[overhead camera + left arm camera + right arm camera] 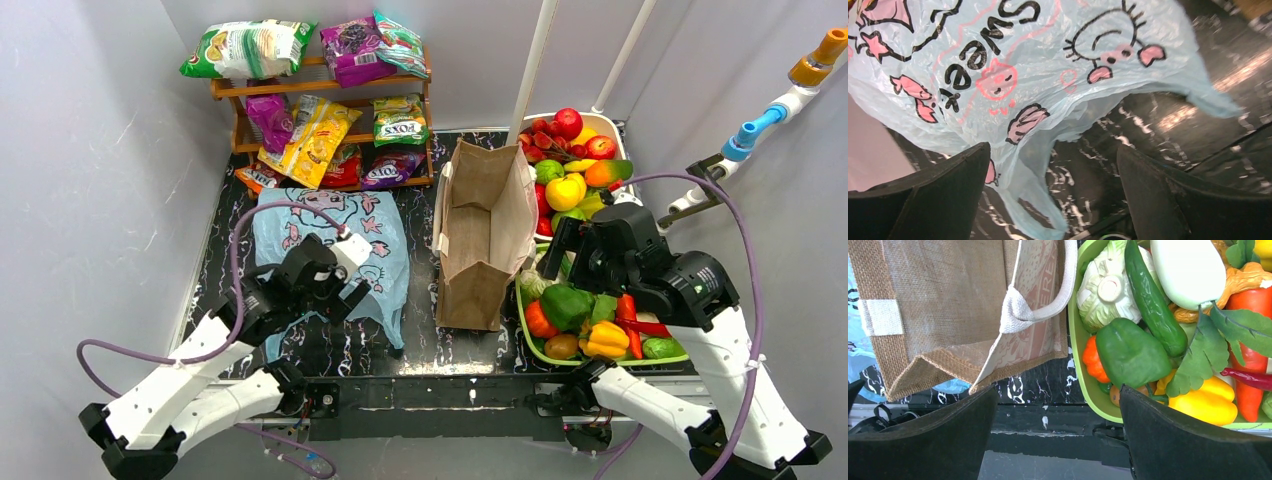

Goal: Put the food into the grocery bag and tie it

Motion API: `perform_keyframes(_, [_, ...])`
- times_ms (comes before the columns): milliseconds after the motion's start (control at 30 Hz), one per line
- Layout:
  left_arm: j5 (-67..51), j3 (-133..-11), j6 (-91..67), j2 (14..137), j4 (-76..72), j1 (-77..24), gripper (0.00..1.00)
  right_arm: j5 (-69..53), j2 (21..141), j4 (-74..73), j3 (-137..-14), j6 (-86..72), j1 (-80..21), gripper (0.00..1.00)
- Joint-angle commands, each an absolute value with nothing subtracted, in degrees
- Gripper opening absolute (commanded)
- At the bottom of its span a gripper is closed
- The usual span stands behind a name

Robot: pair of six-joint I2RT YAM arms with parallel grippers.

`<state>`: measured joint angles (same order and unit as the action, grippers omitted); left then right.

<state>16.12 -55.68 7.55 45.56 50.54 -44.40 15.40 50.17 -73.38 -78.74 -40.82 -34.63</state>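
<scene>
Left tool (1052,165): released, jaws spread wide. It is held well above the grocery bag (385,250). The bag is laid flat and crumpled on the desk (420,350), left of centre, print side up. In the left wrist view a strip of the bag's blue plastic is seen running down between the fingers (948,190). Contact with the plastic cannot be told.

Right tool (1058,395): also released, jaws wide. It is positioned above the left edge of the green tray (1079,365). In the right wrist view the gap between its fingers is framed over the desk strip between the tray and the brown bag (485,230).

Food (570,300) is kept in two containers at the right of the desk.
- Green tray, near end: green pepper (1133,352), cucumber (1153,305), cabbage (1105,292) and yellow pepper (1208,402). An orange piece (1091,360) is tucked against the tray wall.
- White bin (540,117), behind the tray: red, yellow and green fruit is piled up.

The brown bag is stood upright, mouth open, between the grocery bag and the green tray, just beside the tray. Blue plastic is seen at its near corner in the right wrist view.

A shelf (238,125) is set at the rear left, loaded with snack packets (315,135).
</scene>
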Motion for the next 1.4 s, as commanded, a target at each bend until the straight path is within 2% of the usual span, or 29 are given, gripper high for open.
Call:
perform_keyframes(0, [25.49,-50.11,19.54,46.95,48.48,-47.07,0.97,15.13,48.43,-71.71,-78.1,-41.78,-34.89,0.98])
perform_keyframes(167, [32.68,-44.75,25.62,50.09,45.16,-49.0,0.9,14.7,47.35,-70.44,-78.91,-41.88,-34.87,0.98])
perform_keyframes(333, [37.63,-43.52,29.27,52.37,39.05,-49.18,0.66,13.31,47.41,-69.55,-79.28,-41.79,-34.87,0.98])
perform_keyframes(533, [43.59,-42.32,35.17,53.85,32.07,-49.92,0.6,11.14,46.94,-68.78,-78.91,-41.77,-34.84,0.98])
perform_keyframes(733, [44.01,-47.9,31.94,57.37,32.1,-49.92,0.23,10.27,45.95,-68.67,-78.21,-41.92,-34.86,0.98])
perform_keyframes(833, [43.86,-55.3,26.51,60.91,38.25,-49.93,0.14,10.46,45.58,-68.71,-78.27,-41.85,-34.81,0.98])
perform_keyframes(900, [47.67,-62.42,20.32,63.93,42.71,-49.92,0.07,10.54,45.37,-68.64,-78.54,-41.88,-34.85,0.98])
perform_keyframes(1033, [48.29,-75.02,8.48,70.06,55.26,-49.9,0.0,10.33,44.97,-67.92,-79.15,-41.51,-34.81,0.98])
perform_keyframes(1367, [43.82,-101.56,-14.26,78.61,76.5,-48.72,0.0,9.84,45.25,-67.73,-81.1,-40.43,-34.87,0.98])
